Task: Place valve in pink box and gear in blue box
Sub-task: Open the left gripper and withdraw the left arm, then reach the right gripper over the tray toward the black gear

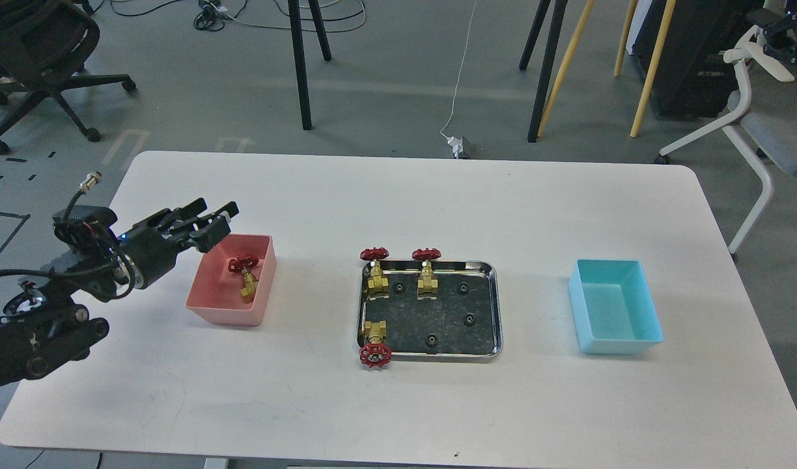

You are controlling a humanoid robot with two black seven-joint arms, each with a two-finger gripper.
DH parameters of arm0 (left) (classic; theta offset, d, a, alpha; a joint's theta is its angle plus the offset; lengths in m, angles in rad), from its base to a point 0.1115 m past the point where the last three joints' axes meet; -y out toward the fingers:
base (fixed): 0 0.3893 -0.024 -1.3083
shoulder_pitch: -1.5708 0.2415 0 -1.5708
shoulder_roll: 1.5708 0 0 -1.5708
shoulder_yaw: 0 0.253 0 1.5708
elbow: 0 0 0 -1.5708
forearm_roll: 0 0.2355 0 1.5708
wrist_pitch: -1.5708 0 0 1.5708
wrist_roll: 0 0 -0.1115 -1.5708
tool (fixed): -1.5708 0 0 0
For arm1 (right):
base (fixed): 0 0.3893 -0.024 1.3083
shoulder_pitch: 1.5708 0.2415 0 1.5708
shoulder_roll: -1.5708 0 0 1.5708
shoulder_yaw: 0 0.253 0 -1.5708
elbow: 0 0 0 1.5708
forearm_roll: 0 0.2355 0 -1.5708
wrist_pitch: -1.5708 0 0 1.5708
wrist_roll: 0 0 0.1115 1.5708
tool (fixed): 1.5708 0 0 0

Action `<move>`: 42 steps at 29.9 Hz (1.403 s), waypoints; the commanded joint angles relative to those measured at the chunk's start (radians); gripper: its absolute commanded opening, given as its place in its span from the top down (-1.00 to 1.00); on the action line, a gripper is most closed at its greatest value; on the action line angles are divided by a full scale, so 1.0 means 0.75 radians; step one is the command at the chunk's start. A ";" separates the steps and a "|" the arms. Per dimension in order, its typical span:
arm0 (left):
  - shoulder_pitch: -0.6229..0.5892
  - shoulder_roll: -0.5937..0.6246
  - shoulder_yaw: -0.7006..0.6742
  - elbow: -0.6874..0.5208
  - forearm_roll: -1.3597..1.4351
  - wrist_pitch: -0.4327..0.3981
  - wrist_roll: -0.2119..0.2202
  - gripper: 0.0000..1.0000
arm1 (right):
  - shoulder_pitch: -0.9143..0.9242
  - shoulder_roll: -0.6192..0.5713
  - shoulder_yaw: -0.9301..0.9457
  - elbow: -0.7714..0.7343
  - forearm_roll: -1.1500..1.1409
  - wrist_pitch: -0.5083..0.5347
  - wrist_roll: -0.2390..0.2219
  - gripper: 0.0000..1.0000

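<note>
A brass valve with a red handwheel [245, 275] lies inside the pink box [211, 311] at the table's left. My left gripper [213, 220] is open and empty, raised above the box's far left corner. Three more valves [375, 273] [426, 271] [374, 344] stand or lie at the left side of the steel tray [496, 306]; the front one hangs its handwheel over the tray's rim. Several tiny black gears [468, 319] lie on the tray's dark floor. The blue box [633, 342] stands empty at the right. My right gripper is partly in view at the top right corner.
The white table [398, 195] carries the pink box, tray and blue box in a row. Chairs and stand legs are on the floor beyond the far edge.
</note>
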 commanded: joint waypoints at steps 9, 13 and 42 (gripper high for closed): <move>-0.694 0.062 -0.085 0.467 -1.095 -0.898 0.149 -0.87 | 0.090 0.118 -0.170 0.182 -0.415 0.218 0.092 -0.98; -0.876 0.028 -0.091 0.698 -1.336 -0.998 0.270 -0.87 | 0.100 0.122 -0.172 0.357 -0.681 0.218 0.104 -0.98; -1.120 -0.036 -0.071 0.774 -1.353 -0.998 0.305 -0.91 | -0.055 0.531 -0.839 0.657 -1.547 0.218 0.301 -0.98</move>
